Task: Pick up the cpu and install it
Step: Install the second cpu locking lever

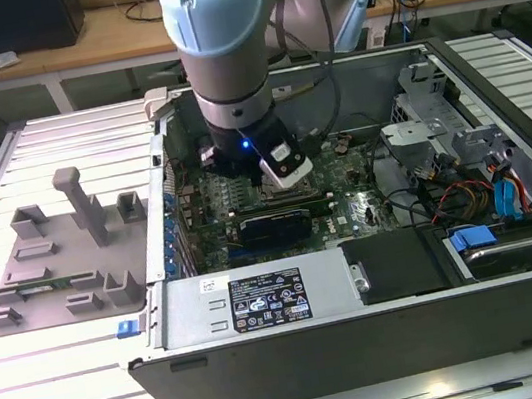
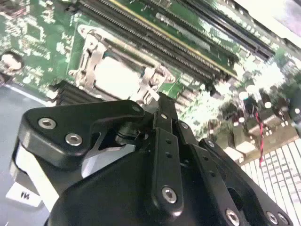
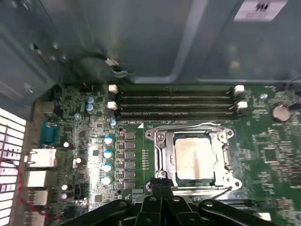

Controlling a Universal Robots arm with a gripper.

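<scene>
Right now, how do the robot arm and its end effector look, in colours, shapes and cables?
The arm has light blue caps on grey cylindrical joints, with a small blue light lit near the wrist and a dark cable running alongside. The end effector is black, built of flat linkage plates joined by silver screws.

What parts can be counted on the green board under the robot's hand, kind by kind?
Silver cpu lying in the socket frame: 1
Long black memory slots: 4
Round coin battery: 1
Blue-topped capacitors in a column beside the socket: 4
Total: 10
</scene>
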